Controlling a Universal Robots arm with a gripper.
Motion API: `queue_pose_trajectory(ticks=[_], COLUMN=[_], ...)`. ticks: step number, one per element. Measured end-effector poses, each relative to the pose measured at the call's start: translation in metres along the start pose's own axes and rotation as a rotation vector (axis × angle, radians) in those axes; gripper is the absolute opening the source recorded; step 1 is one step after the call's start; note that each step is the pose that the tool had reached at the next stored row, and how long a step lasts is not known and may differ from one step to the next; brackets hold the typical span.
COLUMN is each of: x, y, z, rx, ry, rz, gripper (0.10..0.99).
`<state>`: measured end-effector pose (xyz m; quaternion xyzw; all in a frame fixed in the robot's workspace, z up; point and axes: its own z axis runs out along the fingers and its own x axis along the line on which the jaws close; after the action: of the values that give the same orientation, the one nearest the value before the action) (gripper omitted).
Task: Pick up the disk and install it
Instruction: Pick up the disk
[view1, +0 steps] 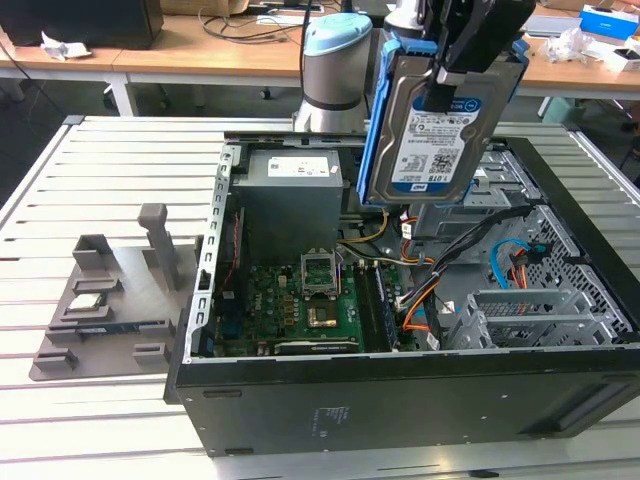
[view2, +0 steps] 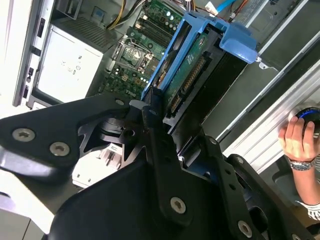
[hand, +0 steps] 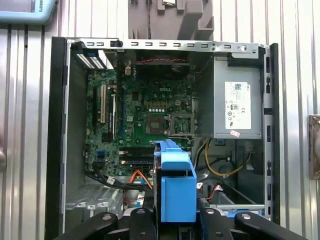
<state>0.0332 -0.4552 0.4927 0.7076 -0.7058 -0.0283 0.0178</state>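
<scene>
Above the open case (view1: 400, 400), over the gap between the power supply (view1: 290, 195) and the drive cage (view1: 530, 310), the pincer (view1: 442, 90) hangs with the disk (view1: 430, 130) in its grip. Its jaws are drawn in to just the disk's thickness and press on the two flat faces near the upper end; in the exterior view one black finger (view1: 440, 98) lies across the top of the label. The disk is clear of the case and touches nothing but the pincer. It hangs nearly upright, its long axis close to vertical with a slight lean, and its labelled face is turned toward the exterior camera. Blue rails run down both long edges. In the first wrist view the disk (hand: 175, 185) shows end-on as a narrow blue block between the black links of the pincer (hand: 175, 216), pointing down into the case above the cables beside the motherboard (hand: 145, 115). In the second wrist view the disk (view2: 187, 75) slopes away from the pincer (view2: 155, 112), with what looks like a connector row on the end nearest the fingers. The case lies on its side on a slatted metal tabletop (view1: 100, 160), beside a grey fixture (view1: 110, 290). A hand (view2: 297, 140) rests by the tabletop's edge.
</scene>
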Motion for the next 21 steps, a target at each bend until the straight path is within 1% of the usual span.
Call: queue_pose_trajectory(ticks=[1,5,10,17,19,20,21], x=[0.0027,0.0076,0.0157,0.0288,0.0331,0.0371,0.0434], y=[0.0000,0.0000,0.0000,0.0000,0.0001,0.0000,0.0001], z=[0.0000,0.0001,0.0001,0.0003,0.0004,0.0004,0.0005], rx=[0.000,0.000,0.000,0.000,0.000,0.000,0.000], ry=[0.0001,0.0002,0.0003,0.0004,0.0003,0.0003,0.0004], rz=[0.000,0.000,0.000,0.000,0.000,0.000,0.000], gripper=[0.365,0.365,0.365,0.365,0.365,0.365,0.365])
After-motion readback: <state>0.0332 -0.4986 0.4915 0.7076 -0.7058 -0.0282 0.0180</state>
